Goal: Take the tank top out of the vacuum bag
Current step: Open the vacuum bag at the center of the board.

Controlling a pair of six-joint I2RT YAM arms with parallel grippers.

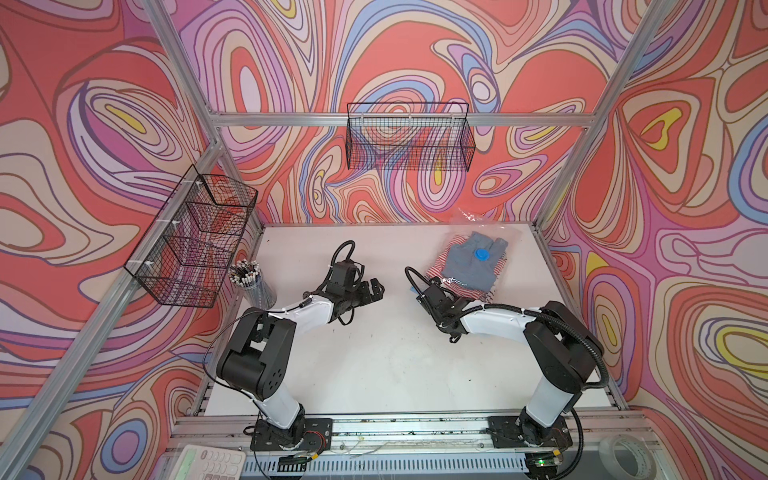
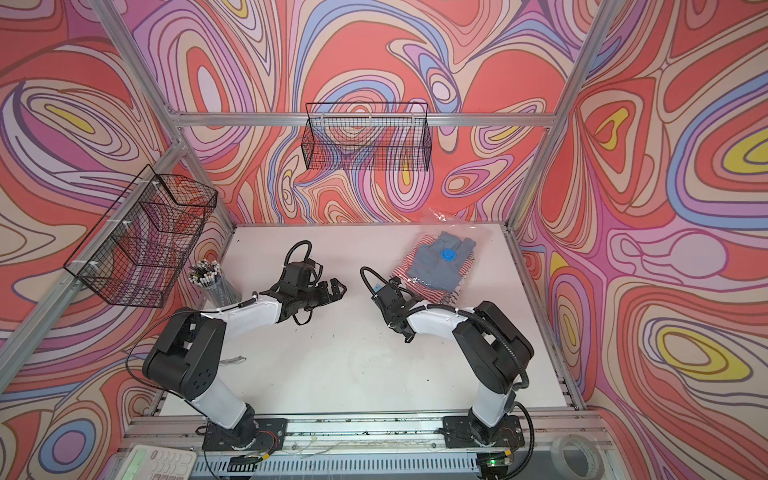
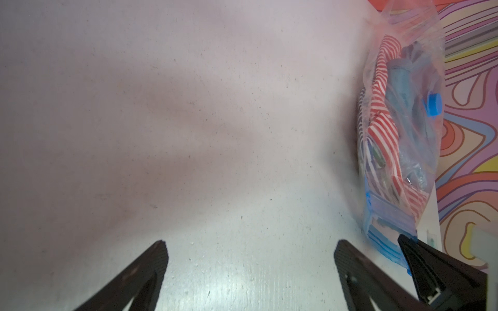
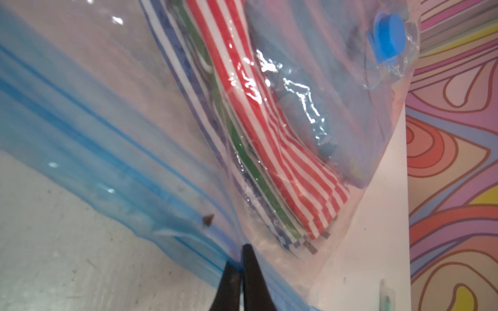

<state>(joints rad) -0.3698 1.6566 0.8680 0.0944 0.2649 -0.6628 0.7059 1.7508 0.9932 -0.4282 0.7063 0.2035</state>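
My left jaws are spread wide above the white worktop (image 1: 374, 365). My right jaws are pressed together, pinching the light-blue zip strip (image 4: 80, 129) of the large clear crinkly plastic vacuum bag (image 1: 459, 270) (striped and grey-blue clothes inside), which lies at the worktop's far right.

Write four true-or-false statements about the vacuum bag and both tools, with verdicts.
1. The right tool is shut on the vacuum bag at its blue zip strip. True.
2. The left tool grips the bag. False: it is open, holding nothing.
3. The blue valve cap sits on the bag. True.
4. The bag is empty. False: striped cloth lies inside it.
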